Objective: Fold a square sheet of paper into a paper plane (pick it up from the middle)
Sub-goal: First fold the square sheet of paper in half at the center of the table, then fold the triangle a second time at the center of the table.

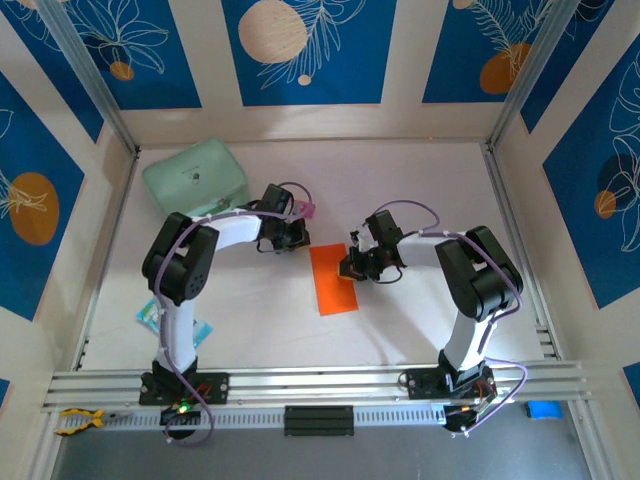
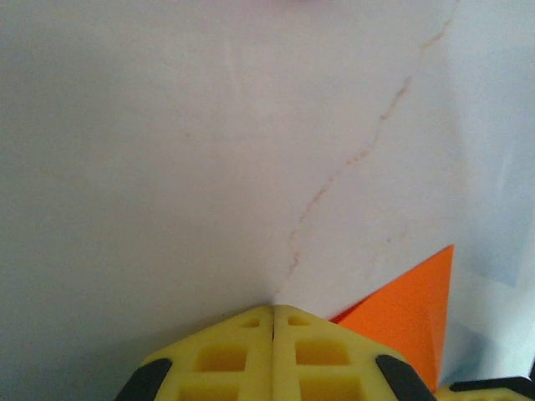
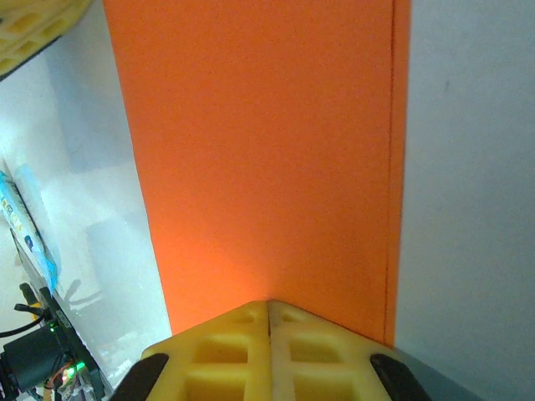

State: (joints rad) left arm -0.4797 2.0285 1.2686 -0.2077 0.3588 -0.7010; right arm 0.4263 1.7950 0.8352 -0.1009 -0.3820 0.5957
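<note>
The paper (image 1: pixel 333 282) lies flat mid-surface (image 1: pixel 420 200), an oblong with its long axis running 12 to 6 o'clock. The left hand (image 2: pixel 273 313), closed and empty, sits by its 11 o'clock corner. The right hand (image 3: pixel 269 305), also closed, is over its 3 o'clock edge.

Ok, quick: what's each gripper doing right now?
Left gripper: closed, holding nothing.
Right gripper: closed, nothing held, tip at the thin bright orange paper sheet.
</note>
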